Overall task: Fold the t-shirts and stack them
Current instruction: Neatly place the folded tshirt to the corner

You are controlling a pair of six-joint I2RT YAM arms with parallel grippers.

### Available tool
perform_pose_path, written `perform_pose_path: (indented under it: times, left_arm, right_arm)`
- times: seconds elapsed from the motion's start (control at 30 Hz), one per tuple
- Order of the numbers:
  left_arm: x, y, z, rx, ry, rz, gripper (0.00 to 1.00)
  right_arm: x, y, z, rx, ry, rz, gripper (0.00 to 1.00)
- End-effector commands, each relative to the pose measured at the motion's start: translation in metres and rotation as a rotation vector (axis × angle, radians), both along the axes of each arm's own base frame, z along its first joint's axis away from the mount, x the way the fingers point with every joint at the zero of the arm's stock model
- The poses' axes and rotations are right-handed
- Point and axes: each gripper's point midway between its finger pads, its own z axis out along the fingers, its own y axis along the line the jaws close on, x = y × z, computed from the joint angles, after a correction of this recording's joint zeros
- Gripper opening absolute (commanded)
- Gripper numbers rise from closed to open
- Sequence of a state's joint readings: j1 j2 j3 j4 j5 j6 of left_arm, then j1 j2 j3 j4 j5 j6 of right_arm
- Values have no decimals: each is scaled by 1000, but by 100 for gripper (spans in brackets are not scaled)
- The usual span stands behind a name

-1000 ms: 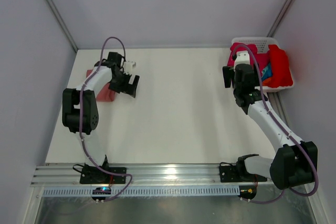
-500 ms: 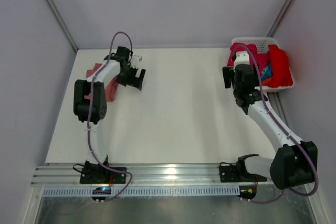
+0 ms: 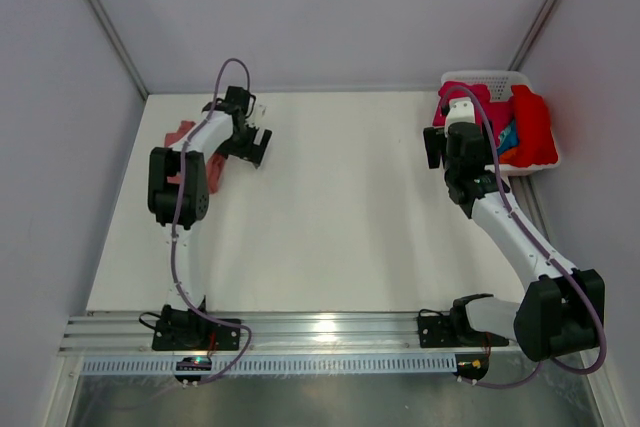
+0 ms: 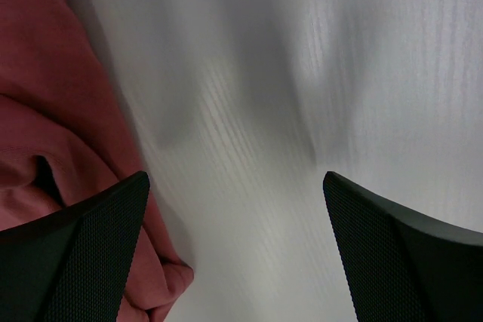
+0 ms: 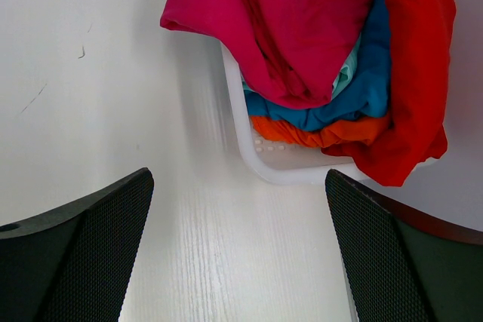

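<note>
White tabletop [image 3: 350,207], grey walls around. Your left gripper [image 4: 234,182] stands wide and empty, low over bare table. The crumpled salmon-pink cotton t-shirt [image 4: 60,96] lies just beside one finger; contact unclear. Left arm [image 3: 168,187] is folded, reaching to the back-left corner. Your right gripper [image 5: 238,179], also wide and empty, faces the white plastic basket [image 5: 253,152] at back right. It holds a magenta t-shirt [image 5: 256,20], blue t-shirt [image 5: 366,96], orange t-shirt [image 5: 302,132] and bright red t-shirt [image 5: 415,73]; the magenta and red ones drape over its rim.
</note>
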State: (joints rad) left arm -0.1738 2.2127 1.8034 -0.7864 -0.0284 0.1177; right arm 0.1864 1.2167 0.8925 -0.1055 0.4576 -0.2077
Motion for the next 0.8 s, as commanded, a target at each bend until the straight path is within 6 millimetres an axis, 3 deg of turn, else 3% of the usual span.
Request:
perform_pose_path:
  times: [0.0,0.47,0.63,0.77]
  left_arm:
    - [7,22,4,68,-11,30,99]
    - [2,52,-12,75,71,50,99]
    - [11,69,-18,103,76,47,99]
    - [19,94,-27,126,84,43,99]
  right_arm:
    - [2,-3,20,9,-75,-16,99]
    - [2,-3,19,8,-71,-18,99]
    - [1,-3,20,8,-71,-18,99]
    - [1,-4,19,8,-72,-19,99]
